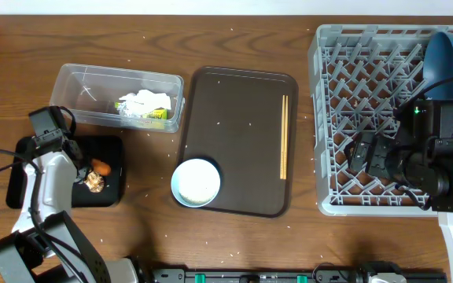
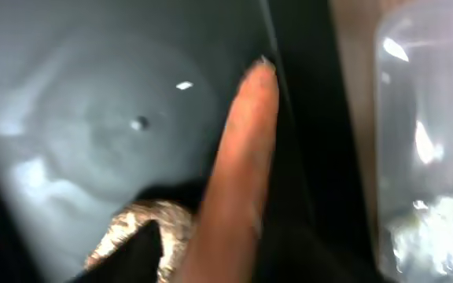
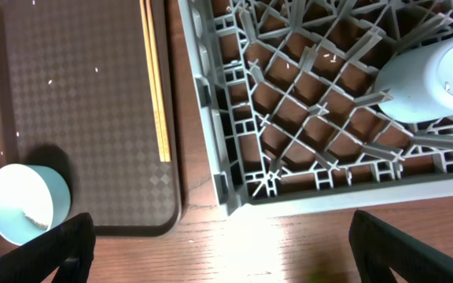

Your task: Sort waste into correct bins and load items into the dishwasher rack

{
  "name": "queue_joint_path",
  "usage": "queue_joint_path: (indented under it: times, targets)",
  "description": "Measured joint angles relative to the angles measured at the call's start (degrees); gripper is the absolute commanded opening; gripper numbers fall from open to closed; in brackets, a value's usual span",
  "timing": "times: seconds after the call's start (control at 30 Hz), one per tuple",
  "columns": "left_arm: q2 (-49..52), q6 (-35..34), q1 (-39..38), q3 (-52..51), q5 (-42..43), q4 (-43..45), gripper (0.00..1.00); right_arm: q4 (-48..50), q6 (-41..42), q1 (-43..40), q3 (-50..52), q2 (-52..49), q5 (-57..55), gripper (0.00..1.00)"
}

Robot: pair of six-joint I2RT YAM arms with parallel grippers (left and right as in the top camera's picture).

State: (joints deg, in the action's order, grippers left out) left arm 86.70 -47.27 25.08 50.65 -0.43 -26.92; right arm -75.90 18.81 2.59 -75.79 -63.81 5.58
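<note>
Left gripper low over black tray at near left, just beside carrot; fingers about half open, wrist view close and blurred

Carrot lying on tray floor, brown lump touching or just beside it on the near side

Clear tub just beyond the black tray, holding white tissue and green wrapper at its right end

Brown serving tray in the middle: chopsticks side by side along its right edge, white bowl upright at its near left corner

White grains scattered on serving tray and table

Right gripper spread wide, nothing between the fingers, hanging over near left edge of rack

Blue plate standing on edge in far right corner of rack

Pale cup upside down among the pegs, seen only from right wrist; colour inside not visible
</note>
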Motion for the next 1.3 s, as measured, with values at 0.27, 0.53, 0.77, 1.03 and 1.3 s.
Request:
queue_joint_path:
  times: [0.27,0.53,0.77,1.03,1.3]
  targets:
    - [-9.4,6.8,-0.8,0.6,11.8,-2.6,0.66,0.1,-0.2,0.0,0.0,0.0,0.0,0.95]
    - [-23.0,24.4,-19.4,2.2,22.3,-2.4,0.67,5.3,-0.1,0.0,0.0,0.0,0.0,0.95]
    - [-21.6,35.8,-46.4,2.4,19.6,1.1,0.67,9.3,1.8,-0.2,0.0,0.0,0.0,0.96]
    - [-7.8,38.6,-64.3,2.4,8.3,10.9,0.67,8.2,4.7,-1.3,0.0,0.0,0.4,0.97]
    - [3.3,38.1,-66.6,2.4,5.4,16.6,0.67,5.0,4.9,-1.3,0.0,0.0,0.7,0.97]
